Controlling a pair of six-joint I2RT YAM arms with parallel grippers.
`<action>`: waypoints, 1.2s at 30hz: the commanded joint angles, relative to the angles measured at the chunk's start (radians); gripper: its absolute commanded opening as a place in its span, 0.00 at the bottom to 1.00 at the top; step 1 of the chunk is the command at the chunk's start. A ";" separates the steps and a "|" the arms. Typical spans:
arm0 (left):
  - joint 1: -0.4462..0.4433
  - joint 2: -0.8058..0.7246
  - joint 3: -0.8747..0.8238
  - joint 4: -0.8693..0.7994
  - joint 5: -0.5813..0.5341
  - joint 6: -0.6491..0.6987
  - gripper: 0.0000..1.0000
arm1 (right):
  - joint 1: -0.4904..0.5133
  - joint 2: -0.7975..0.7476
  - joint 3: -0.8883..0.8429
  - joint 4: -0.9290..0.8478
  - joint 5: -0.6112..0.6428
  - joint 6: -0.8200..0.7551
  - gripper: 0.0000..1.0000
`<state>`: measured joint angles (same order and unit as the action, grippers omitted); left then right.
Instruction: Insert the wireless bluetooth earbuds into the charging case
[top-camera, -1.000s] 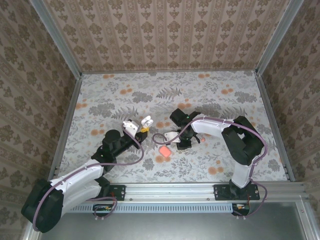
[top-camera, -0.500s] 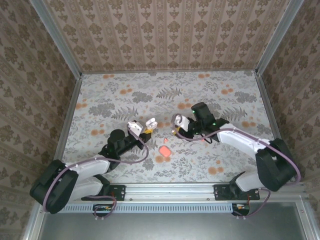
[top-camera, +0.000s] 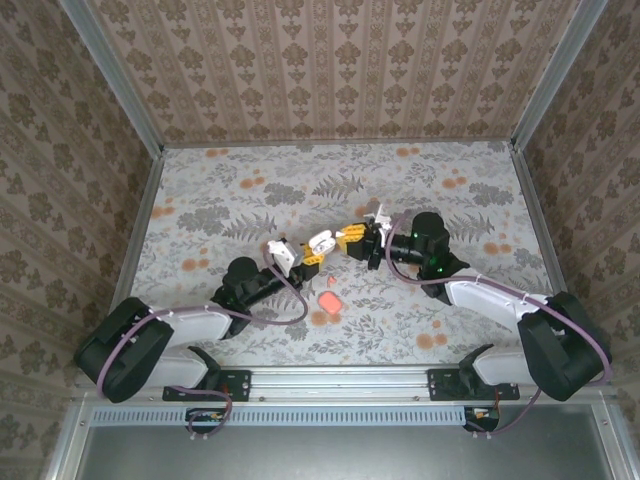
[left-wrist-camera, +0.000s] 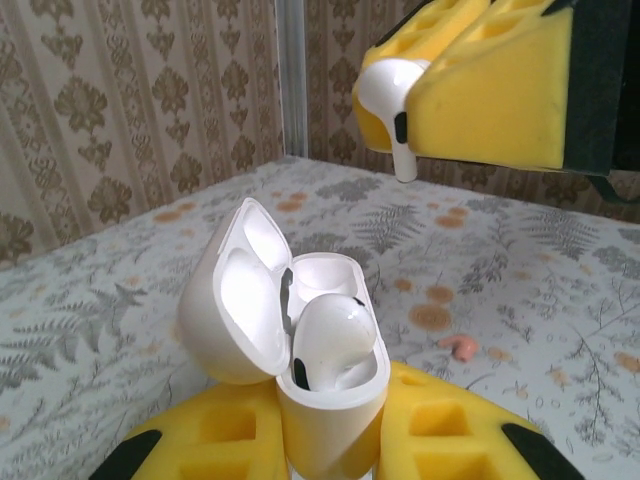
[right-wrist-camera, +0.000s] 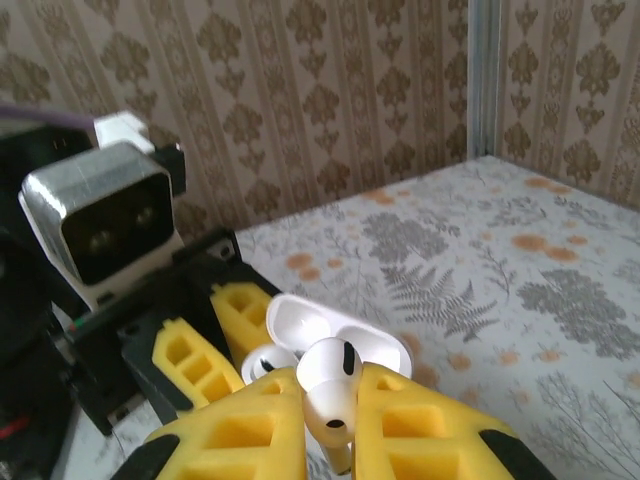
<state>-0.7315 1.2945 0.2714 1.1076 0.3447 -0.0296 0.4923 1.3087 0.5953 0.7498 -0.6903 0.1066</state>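
The left gripper (left-wrist-camera: 325, 450) is squeezed shut on a white plastic charging case (left-wrist-camera: 240, 310), with soft yellow pads pressing on both sides. The case stands up straight and its lid is flipped open to the left. One smooth white earbud (left-wrist-camera: 335, 335) sits inside the case. The right gripper (right-wrist-camera: 330, 420) is shut tight on a second white earbud with a short stem (left-wrist-camera: 385, 85), and the stem points down. From the left wrist, this earbud hangs above the case and a little to the right, with air between them, so they do not touch. From above, both grippers meet nose to nose in the middle of the flowery grey table (top-camera: 250, 180). There is a lot of bare table all around them. The brown patterned walls (top-camera: 330, 70) at the back and sides are well apart from them. A small pinkish-red piece (top-camera: 329, 301) lies flat on the table, near the case but closer to the front metal rail (top-camera: 400, 380), between the two arms.
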 joint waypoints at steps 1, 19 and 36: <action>-0.009 0.011 0.032 0.078 0.022 0.007 0.12 | -0.004 0.029 -0.027 0.211 -0.037 0.143 0.14; -0.020 0.052 0.062 0.168 0.018 -0.040 0.12 | -0.004 0.116 -0.048 0.353 -0.036 0.228 0.14; -0.025 0.027 0.068 0.168 0.045 -0.053 0.12 | -0.012 0.137 -0.054 0.383 0.019 0.207 0.14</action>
<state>-0.7467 1.3464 0.3088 1.2201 0.3603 -0.0536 0.4870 1.4288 0.5495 1.0817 -0.6987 0.3176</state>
